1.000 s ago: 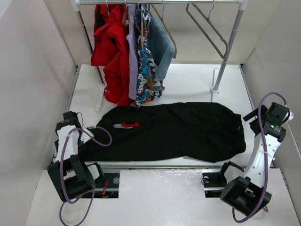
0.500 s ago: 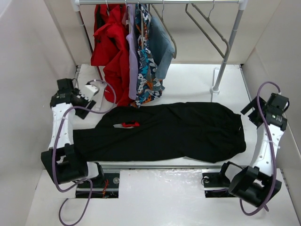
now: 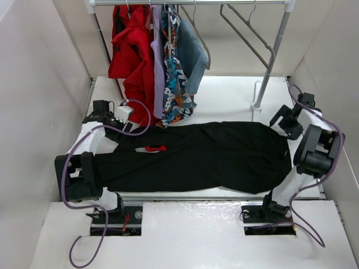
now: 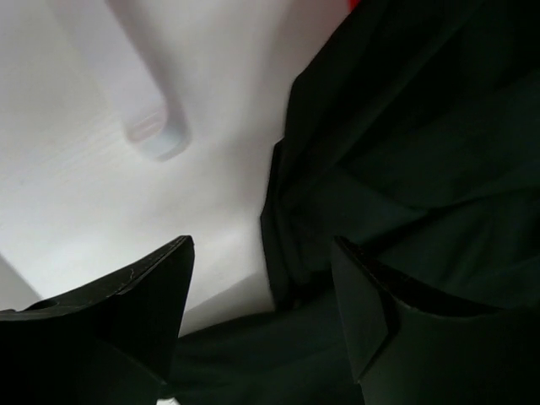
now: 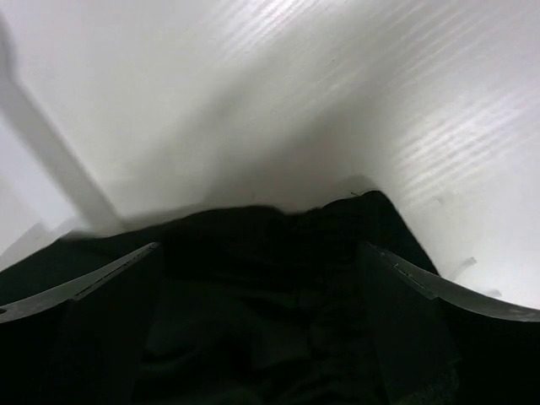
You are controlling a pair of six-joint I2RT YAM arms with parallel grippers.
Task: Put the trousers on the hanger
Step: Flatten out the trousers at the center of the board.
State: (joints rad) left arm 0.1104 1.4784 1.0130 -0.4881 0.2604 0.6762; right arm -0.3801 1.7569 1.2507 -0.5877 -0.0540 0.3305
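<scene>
**White table, trousers flat: both arms now at the far edge**

We find the trousers (image 3: 202, 157) spread lengthwise across the table (image 3: 224, 92), their red label (image 3: 156, 148) facing up near the left end. They lie just as they did a second ago; nothing has lifted or creased.

What has changed is the arms. A second ago both grippers hung out at the left and right sides of the table. Now the left gripper (image 3: 124, 115) sits over the far-left end of the cloth, beside the rack foot (image 3: 119, 120). The right gripper (image 3: 283, 123) has swung in over the far-right corner.

From the left wrist, the left gripper (image 4: 261, 245) has its jaws spread wide, with a folded black edge (image 4: 291, 228) between them and bare table to one side. From the right wrist, the right gripper (image 5: 260, 246) is equally wide, the cloth's rim (image 5: 278, 221) lying just inside the gap. Neither holds anything yet.

The hanger (image 3: 247, 32) hangs on the rail (image 3: 190, 3) to the right of the red garment (image 3: 132, 56) and the other clothes, well apart from the trousers and untouched.

We judge this as the approach to a two-handed pinch along the far edge, so the task is barely begun. The thin, limp fabric may slip unless the fingers come down to the table first.
</scene>
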